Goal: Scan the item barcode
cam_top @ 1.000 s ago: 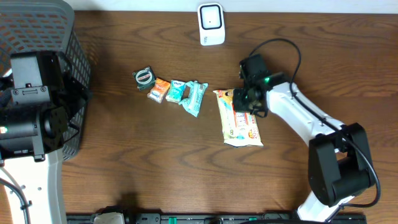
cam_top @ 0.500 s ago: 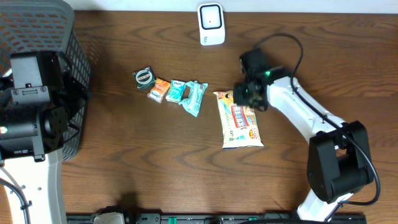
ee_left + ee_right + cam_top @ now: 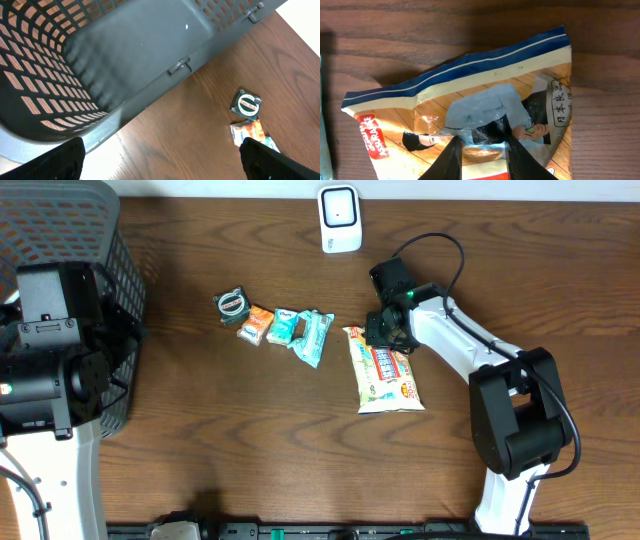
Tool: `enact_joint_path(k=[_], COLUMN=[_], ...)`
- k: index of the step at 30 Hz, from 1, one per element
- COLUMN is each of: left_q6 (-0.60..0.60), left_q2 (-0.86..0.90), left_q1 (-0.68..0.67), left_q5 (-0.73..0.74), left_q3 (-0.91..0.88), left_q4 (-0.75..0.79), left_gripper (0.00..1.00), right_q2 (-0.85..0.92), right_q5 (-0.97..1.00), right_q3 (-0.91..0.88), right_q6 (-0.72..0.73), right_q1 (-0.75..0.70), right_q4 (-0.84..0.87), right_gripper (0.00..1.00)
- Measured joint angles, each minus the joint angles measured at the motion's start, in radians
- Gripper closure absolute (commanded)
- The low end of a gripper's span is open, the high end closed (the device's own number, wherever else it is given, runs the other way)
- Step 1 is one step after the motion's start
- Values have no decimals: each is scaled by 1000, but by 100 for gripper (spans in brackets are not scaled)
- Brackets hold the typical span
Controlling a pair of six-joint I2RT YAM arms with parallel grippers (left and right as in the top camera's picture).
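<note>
One snack bag [image 3: 388, 375] lies flat on brown table [image 3: 250, 440], right gripper [image 3: 481, 159] over its blue-striped end. Two fingers [image 3: 449, 164] close together, tips on crinkly bag front; pinching or not, cannot tell. Teal packet [image 3: 312, 337] just beside bag, white scanner [image 3: 340, 218] well apart. Left gripper [image 3: 167, 161] spread wide, empty, by gray basket [image 3: 125, 60].

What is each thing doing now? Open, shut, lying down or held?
Snack bag: lying flat, crinkled at top.
Right gripper: barely parted on snack bag; grip unclear.
Left gripper: open, empty.
Basket: upright, nothing seen inside.
Scanner: standing alone, untouched.
Small packets: lying in a row.
</note>
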Motion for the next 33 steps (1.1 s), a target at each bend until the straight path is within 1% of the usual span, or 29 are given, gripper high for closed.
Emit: enact_joint_path(k=[1, 4, 7, 11, 13, 16, 22, 25, 29, 32, 33], left_q6=[0, 0, 0, 0, 0, 0, 0, 0, 0, 0, 0], left_q2=[0, 0, 0, 0, 0, 0, 0, 0, 0, 0, 0], left_q1=[0, 0, 0, 0, 0, 0, 0, 0, 0, 0, 0], left_q5=[0, 0, 0, 0, 0, 0, 0, 0, 0, 0, 0], left_q3=[0, 0, 0, 0, 0, 0, 0, 0, 0, 0, 0], left_q4=[0, 0, 1, 0, 0, 0, 0, 0, 0, 0, 0], left_gripper=[3, 2, 2, 2, 2, 2, 2, 2, 2, 2, 2], right_q2=[1, 6, 6, 1, 1, 1, -11, -36, -36, -23, -20], right_q5=[5, 32, 47, 39, 33, 29, 39, 40, 51, 72, 81], right_q3=[7, 55, 124, 150, 133, 82, -63, -91, -71, 11, 73], right_q6=[0, 0, -15, -47, -57, -62, -61, -56, -56, -64, -74], right_q1=[0, -9, -21, 0, 32, 80, 150, 155, 134, 76, 33], right_q4=[-22, -157, -367, -531, -570, -577, -443, -395, -367, -356, -359], right_gripper=[76, 76, 75, 76, 75, 75, 75, 75, 73, 71, 72])
